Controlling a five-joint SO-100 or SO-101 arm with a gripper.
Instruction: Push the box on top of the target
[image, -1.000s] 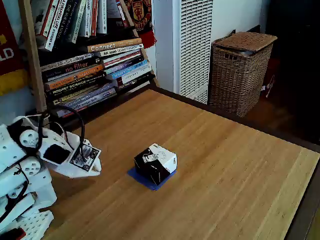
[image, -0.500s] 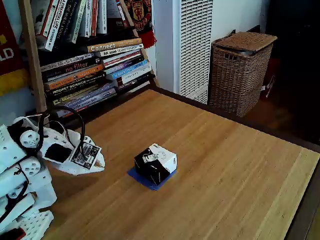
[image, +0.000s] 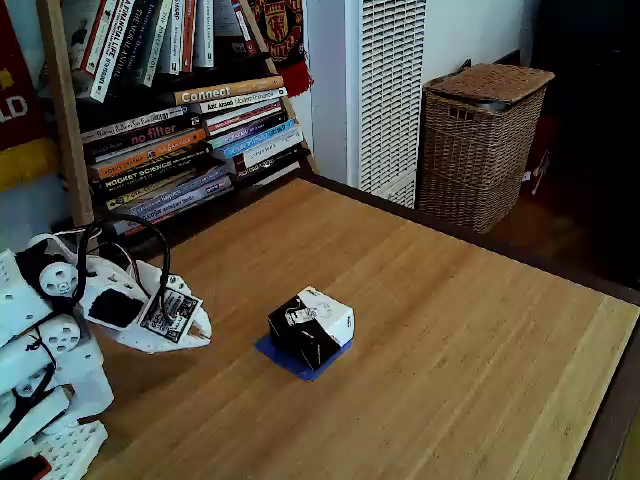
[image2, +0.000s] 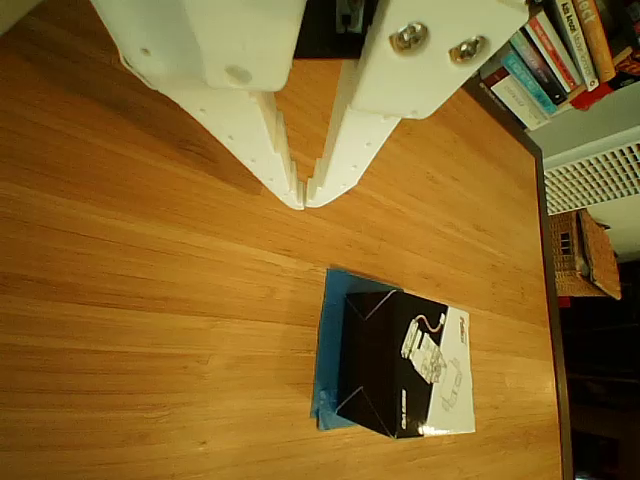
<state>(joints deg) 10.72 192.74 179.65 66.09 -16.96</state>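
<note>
White two-finger gripper (image2: 304, 199) enters from the top, fingertips nearly touching, above a wooden table (image2: 120, 300). Below, apart from it, a black-and-white cardboard box (image2: 405, 365) sits on a blue tape square (image2: 325, 350) (mostly covered).

At about ten o'clock in the fixed view we see a stack of books (image: 190, 140) lying flat on a shelf, their spines facing us. We read "Connect" (image: 207, 94) on a tan spine near the top, "no filter" (image: 152, 134) in orange on a dark spine lower down, and "ROCKET SCIENCE" (image: 135, 177) on a dark spine below that. At nine o'clock, the letters "LD" (image: 12, 107) end a word on a red banner. Print on the box (image: 311, 326) is too small to read.
</note>
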